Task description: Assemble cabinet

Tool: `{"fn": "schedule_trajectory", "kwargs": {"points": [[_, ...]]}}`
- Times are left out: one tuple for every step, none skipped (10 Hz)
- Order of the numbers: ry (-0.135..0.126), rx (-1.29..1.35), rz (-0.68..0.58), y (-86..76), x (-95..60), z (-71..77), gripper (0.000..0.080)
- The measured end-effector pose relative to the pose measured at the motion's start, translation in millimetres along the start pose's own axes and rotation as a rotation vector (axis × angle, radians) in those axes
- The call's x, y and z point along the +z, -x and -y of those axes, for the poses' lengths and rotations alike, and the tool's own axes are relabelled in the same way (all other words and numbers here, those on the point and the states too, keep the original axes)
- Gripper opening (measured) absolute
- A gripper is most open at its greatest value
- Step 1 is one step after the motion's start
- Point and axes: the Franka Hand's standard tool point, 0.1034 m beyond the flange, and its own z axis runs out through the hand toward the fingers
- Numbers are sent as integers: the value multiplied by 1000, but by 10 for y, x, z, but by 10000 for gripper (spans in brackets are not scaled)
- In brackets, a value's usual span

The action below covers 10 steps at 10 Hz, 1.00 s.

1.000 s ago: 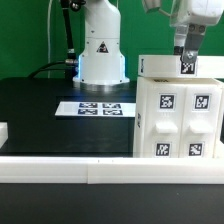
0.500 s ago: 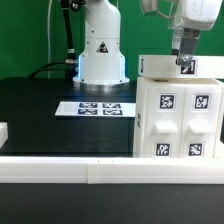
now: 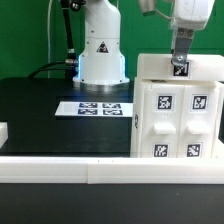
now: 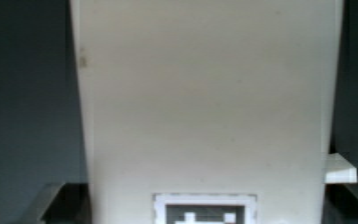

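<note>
Leftward in the exterior view is where the gripper [image 3: 180,68] has drifted over the past second, closing only just now on the long white tagged block [image 3: 180,69] that lies on the cabinet's top, and it has also come a little lower. That large white boxy plastic cabinet case [image 3: 178,113] stands on the black table [image 3: 40,110] at the exterior view's right, its front showing four square black-and-white tags. The flat white marker board [image 3: 97,107] lies well apart from it, in front of the robot's white base [image 3: 100,50], and a long white border rail [image 3: 60,166] runs along the table's near edge.

The fingers look pressed onto the block, which rests between them on the cabinet's top. The wrist view is filled by a broad white panel [image 4: 197,100] with a tag [image 4: 208,212] at its edge, so alignment can't be read there.

To do any placing step after this grasp well, I judge the arm should square the block with the top edge, lower slowly and straight, and let go only once it is seated; any tilt could jam it or nudge the case
</note>
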Motion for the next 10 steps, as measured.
{"fn": "schedule_trajectory", "kwargs": {"points": [[0, 33, 0, 2, 0, 0, 553], [0, 113, 0, 2, 1, 0, 553], [0, 189, 0, 3, 1, 0, 554], [0, 233, 0, 4, 1, 0, 554], [-2, 329, -1, 5, 5, 4, 554], [-2, 429, -2, 11, 11, 6, 554], [-1, 536, -2, 12, 12, 4, 554], [2, 620, -6, 8, 13, 2, 554], [5, 733, -9, 2, 14, -2, 554], [11, 823, -15, -5, 14, -10, 554]]}}
